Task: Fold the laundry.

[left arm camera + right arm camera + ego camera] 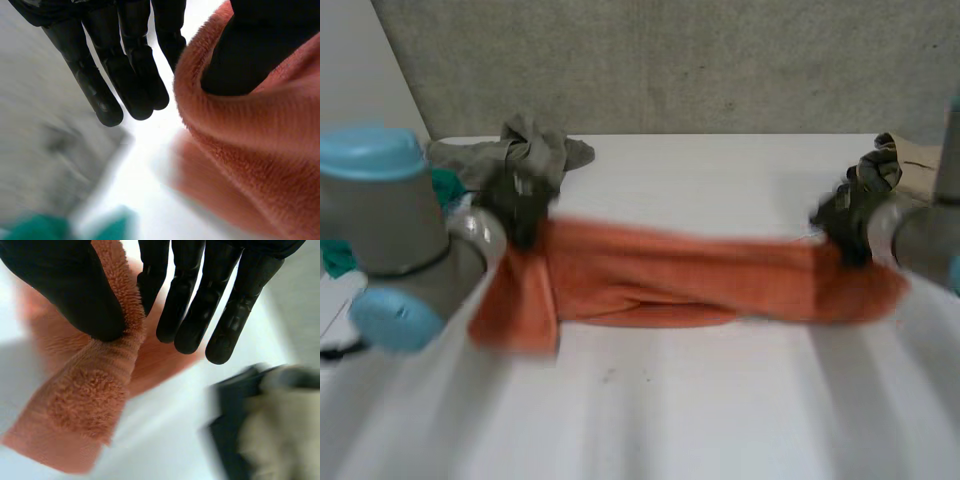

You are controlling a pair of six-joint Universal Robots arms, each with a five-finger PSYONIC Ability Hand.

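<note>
An orange towel (670, 275) hangs stretched between my two hands above the white table (720, 400), sagging in the middle, with a flap drooping at its left end. My left hand (517, 205) holds the left end. In the left wrist view the thumb (245, 55) pinches the fuzzy edge of the towel (250, 145) while the other fingers (125, 75) stay straight beside it. My right hand (845, 215) holds the right end. There the thumb (75, 290) presses a strip of the towel (90, 390) against a finger (150, 285).
A grey-green heap of clothes (530, 150) lies at the back left, just behind my left hand. A beige and dark garment (892, 165) sits at the back right, close to my right hand. A teal cloth (338, 258) lies at the left edge.
</note>
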